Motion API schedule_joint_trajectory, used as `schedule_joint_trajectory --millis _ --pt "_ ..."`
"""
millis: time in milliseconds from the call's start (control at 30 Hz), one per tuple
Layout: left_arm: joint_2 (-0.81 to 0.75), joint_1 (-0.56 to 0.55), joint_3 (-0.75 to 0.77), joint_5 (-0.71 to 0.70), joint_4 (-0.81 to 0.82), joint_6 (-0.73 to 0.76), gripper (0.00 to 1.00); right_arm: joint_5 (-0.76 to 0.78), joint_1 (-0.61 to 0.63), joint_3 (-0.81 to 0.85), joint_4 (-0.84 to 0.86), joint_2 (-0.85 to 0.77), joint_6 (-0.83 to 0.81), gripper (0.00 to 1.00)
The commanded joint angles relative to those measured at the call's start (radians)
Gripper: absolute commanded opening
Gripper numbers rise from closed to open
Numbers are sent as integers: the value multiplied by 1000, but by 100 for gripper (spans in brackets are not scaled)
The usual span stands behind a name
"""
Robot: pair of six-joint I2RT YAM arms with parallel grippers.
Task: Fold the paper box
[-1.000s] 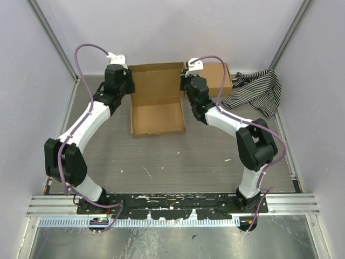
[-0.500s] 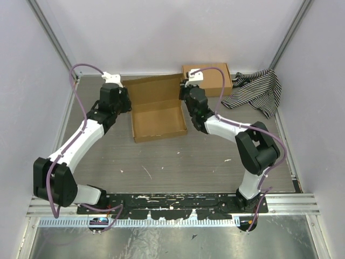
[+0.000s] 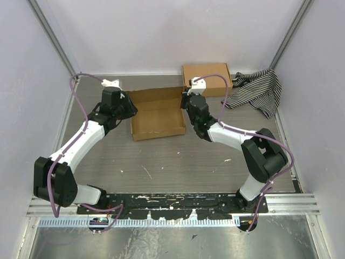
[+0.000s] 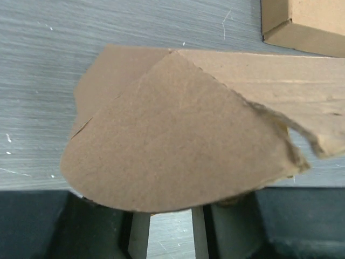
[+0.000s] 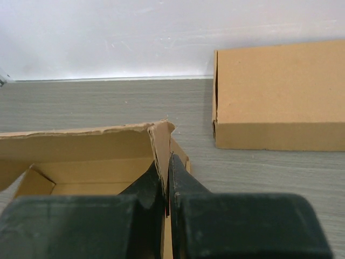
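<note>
Paper box [image 3: 156,116]: sits on the table [image 3: 178,162] just to the left of the closed box [image 3: 206,79] and a little nearer the arm bases, apart from it. The tray is formed; its far panel is not yet folded over.

Right gripper [image 5: 166,178]: on the tray side nearest the closed box. Jaws are squeezed almost together on the thin upright corner wall. You seem to be bringing the raised far panel down and toward the arm bases by that corner.

Left gripper [image 3: 129,109]: at the tray side farthest from the closed box. Fingers are parted, with table showing between them. The rounded flap [image 4: 178,135] lies across their tips and nothing looks pinched. Likely you are pushing the flap inward, not gripping it.

Striped cloth [image 3: 256,90]: beyond the closed box, out of play.
</note>
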Motion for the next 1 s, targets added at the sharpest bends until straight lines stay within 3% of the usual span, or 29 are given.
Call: schedule_joint_trajectory --millis 0,133,200,367,433,733,967 --pt "16 -2 57 45 -61 -83 36 49 9 42 -165 -25 42 5" --pt "48 -2 130 31 -156 -85 29 68 9 139 -305 -16 41 5" --pt "65 -2 180 36 -211 -80 31 79 8 161 -325 -25 37 5" --pt "58 -2 273 -22 -319 -37 57 105 8 246 -422 -48 25 3" --pt "49 -2 292 -63 -348 -7 60 112 9 278 -456 -48 22 3" --pt "169 -2 407 -278 -502 171 63 63 4 452 -651 -16 45 3" --pt "296 -2 521 -308 -506 211 64 -21 -14 513 -732 12 86 3"
